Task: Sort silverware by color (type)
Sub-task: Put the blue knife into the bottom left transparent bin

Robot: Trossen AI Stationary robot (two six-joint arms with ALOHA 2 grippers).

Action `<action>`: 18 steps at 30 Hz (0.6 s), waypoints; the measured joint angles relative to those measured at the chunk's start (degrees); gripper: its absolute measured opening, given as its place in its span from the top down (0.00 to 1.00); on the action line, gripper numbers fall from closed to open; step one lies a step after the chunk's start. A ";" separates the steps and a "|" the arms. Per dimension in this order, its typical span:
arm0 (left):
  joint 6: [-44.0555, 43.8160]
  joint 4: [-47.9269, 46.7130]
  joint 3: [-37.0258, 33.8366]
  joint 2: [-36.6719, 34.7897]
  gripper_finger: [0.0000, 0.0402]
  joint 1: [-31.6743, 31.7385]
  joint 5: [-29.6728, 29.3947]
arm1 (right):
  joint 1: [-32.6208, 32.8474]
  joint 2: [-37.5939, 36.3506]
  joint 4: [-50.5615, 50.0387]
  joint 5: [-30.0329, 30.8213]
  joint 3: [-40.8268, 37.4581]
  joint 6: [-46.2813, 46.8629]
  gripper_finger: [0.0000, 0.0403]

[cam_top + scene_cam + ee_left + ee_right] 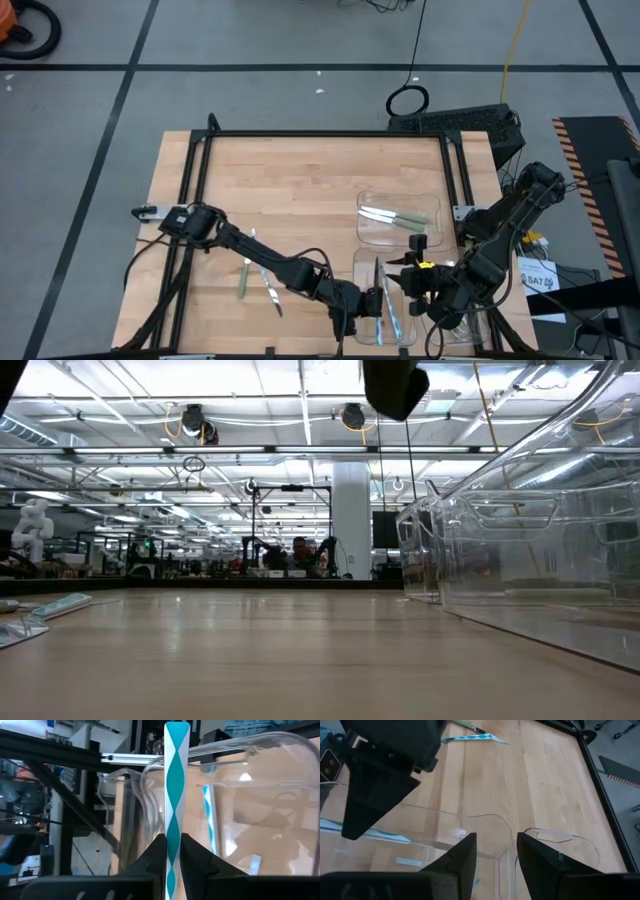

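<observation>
Now at the table's (300,180) near edge, the left gripper (172,851) pinches a blue utensil (175,795) over the near tray (362,262), release likely next; the right gripper (496,851) waits beside it, jaws spread.

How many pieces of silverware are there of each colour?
Green utensils: 3, two in the far tray, one on the table.
Blue-striped utensils: 3, one held by the left gripper, one in the near tray, one on the table.
Yellow: 0 visible.
Total: 6 that I can make out.
</observation>
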 joint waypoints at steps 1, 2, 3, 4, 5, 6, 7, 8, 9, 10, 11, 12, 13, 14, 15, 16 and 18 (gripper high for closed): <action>-0.13 0.01 0.00 0.14 0.91 0.00 0.05 | 0.00 0.00 -0.02 0.00 0.00 0.00 0.66; -0.17 0.01 -0.01 0.26 0.91 0.01 0.07 | 0.00 0.00 -0.01 0.02 0.00 0.01 0.66; -0.17 0.00 -0.02 0.29 0.91 0.10 0.16 | 0.00 0.00 0.02 0.02 0.00 0.00 0.66; -0.29 0.03 -0.02 0.29 0.91 0.20 0.27 | 0.00 0.00 0.02 0.02 0.00 0.02 0.66; -0.88 0.13 -0.02 0.29 0.91 0.29 0.27 | 0.00 0.00 0.00 0.02 0.00 0.02 0.66; -1.31 0.27 -0.02 0.29 0.91 0.37 0.26 | 0.00 0.00 0.02 0.02 0.00 0.02 0.66; -1.81 0.26 -0.02 0.29 0.91 0.37 0.25 | 0.00 0.00 0.02 0.02 0.00 0.02 0.66; -2.30 0.26 -0.02 0.29 0.91 0.40 0.25 | 0.00 0.00 0.01 0.02 0.00 0.02 0.66; -2.54 0.34 -0.02 0.29 0.91 0.42 0.25 | 0.00 0.00 0.00 0.02 0.00 0.02 0.66; -2.64 0.69 -0.02 0.29 0.91 0.42 0.25 | 0.00 0.00 0.00 0.02 0.00 0.00 0.66; -2.72 1.07 -0.02 0.29 0.91 0.38 0.25 | 0.00 0.00 0.00 0.02 0.00 0.01 0.66; -2.74 1.18 -0.02 0.29 0.91 0.37 0.25 | 0.00 0.00 -0.02 0.02 0.00 0.02 0.66; -2.87 1.30 -0.01 0.41 0.91 0.46 0.25 | 0.00 0.00 0.00 0.02 0.00 0.00 0.66; -3.45 2.10 0.02 0.90 0.91 0.52 0.25 | 0.00 0.00 0.00 0.02 0.00 0.01 0.66; -4.02 2.60 0.00 1.06 0.91 0.55 0.25 | 0.00 0.00 0.00 0.02 0.00 0.02 0.66; -4.57 2.57 -0.05 1.26 0.91 0.60 0.23 | 0.00 0.00 0.00 0.02 0.00 0.02 0.66; -5.47 4.20 -0.08 1.79 0.91 0.64 0.25 | 0.00 0.00 -0.02 0.02 0.00 0.02 0.66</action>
